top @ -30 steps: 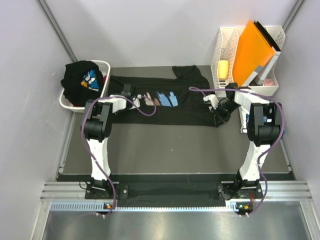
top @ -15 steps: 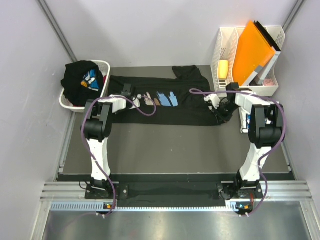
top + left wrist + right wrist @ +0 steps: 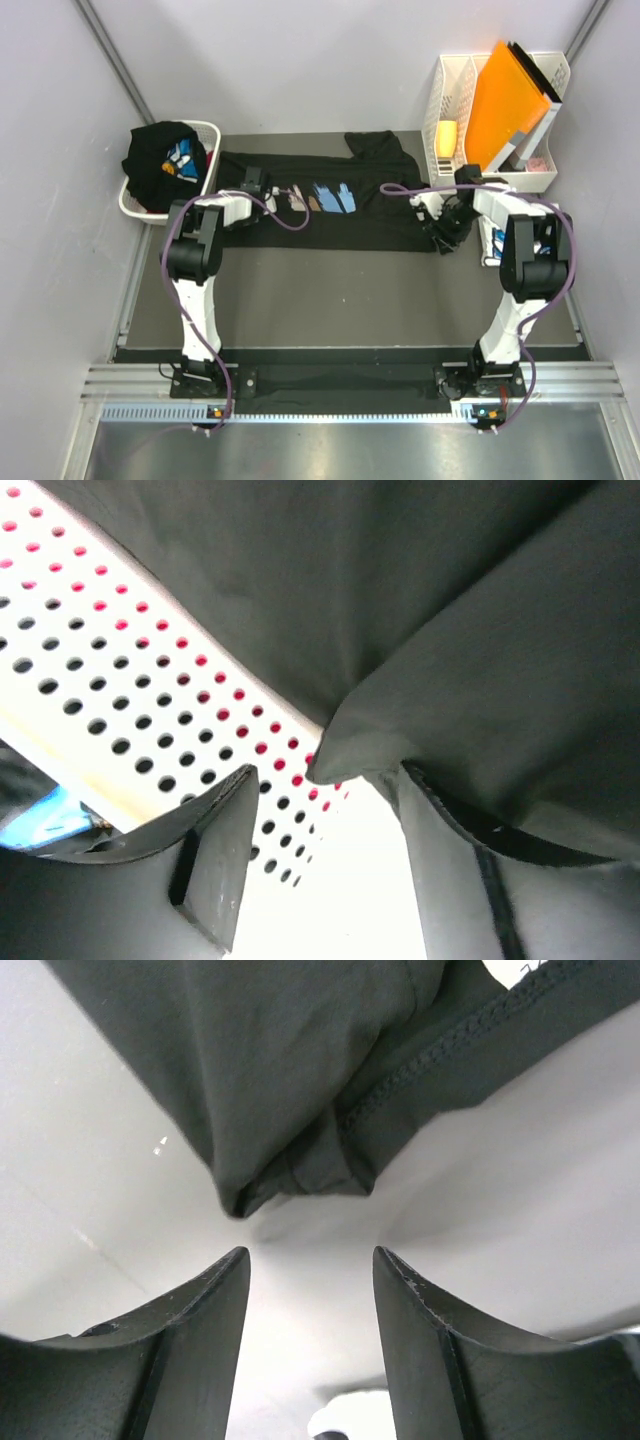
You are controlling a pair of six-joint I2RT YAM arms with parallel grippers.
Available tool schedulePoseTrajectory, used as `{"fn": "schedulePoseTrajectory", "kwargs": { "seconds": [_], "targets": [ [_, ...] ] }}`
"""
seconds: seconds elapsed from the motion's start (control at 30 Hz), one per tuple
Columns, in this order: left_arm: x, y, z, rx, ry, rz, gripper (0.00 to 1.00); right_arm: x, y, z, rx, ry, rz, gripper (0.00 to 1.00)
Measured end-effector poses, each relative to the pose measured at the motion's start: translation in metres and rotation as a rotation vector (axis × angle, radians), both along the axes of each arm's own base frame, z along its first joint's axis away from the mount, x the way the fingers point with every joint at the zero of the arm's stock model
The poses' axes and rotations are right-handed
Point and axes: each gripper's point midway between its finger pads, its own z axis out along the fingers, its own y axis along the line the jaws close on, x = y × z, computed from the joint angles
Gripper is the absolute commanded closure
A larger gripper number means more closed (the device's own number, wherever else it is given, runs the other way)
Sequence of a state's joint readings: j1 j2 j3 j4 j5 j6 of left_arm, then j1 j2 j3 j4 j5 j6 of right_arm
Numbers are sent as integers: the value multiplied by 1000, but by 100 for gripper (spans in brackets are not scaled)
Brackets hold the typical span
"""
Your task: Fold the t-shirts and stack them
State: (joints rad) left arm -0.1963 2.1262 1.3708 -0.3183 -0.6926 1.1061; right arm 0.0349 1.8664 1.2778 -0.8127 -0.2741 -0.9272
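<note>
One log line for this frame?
shirt: spread on table | left gripper: open, at shirt edge | right gripper: open, at shirt hem | held: nothing

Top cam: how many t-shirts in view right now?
2. A black brush-stroke-print tee lies spread flat across the far part of the table. A bundled black tee sits in the white laundry basket at far left. More may be hidden under that bundle.
</note>
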Motion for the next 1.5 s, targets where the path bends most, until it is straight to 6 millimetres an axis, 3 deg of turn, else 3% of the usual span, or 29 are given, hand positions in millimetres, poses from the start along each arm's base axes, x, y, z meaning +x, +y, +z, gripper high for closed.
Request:
{"fn": "schedulePoseTrajectory", "kwargs": {
  "seconds": [0.03,0.07,0.13,0.17,0.2,0.3,0.47,0.57,0.7,0.73,1.0,1.23,1.5],
  "targets": [
    [-1,1,2,1,-5,6,35,-1,0,2,-1,-3,5,48],
    [-2,3,2,1,-5,12,35,-1,-1,4,-3,-5,7,55],
    [-6,6,2,7,1,19,37,-2,-1,10,-4,-17,17,74],
    [-8,7,3,7,1,21,38,-2,-1,13,-5,-24,24,96],
    [-9,8,4,7,1,24,40,-2,-1,15,-3,-29,25,100],
    [-11,8,12,-2,-9,33,41,-1,2,28,9,-37,30,100],
    [-9,6,44,-37,-98,14,39,23,13,60,32,-114,54,100],
    [-11,6,62,-36,-151,-3,44,33,25,73,45,-153,80,100],
    [-15,7,63,-44,-151,-9,96,33,46,71,65,-140,121,100],
    [-16,6,61,-52,-142,-12,100,31,51,69,68,-131,130,100],
    [-37,-16,35,-221,-17,-77,100,21,82,36,72,-36,198,100],
    [-55,-38,13,-367,99,-125,100,18,85,26,73,-2,185,100],
    [-59,-53,-13,-448,181,-153,100,20,85,14,71,20,168,100]
  ]
}}
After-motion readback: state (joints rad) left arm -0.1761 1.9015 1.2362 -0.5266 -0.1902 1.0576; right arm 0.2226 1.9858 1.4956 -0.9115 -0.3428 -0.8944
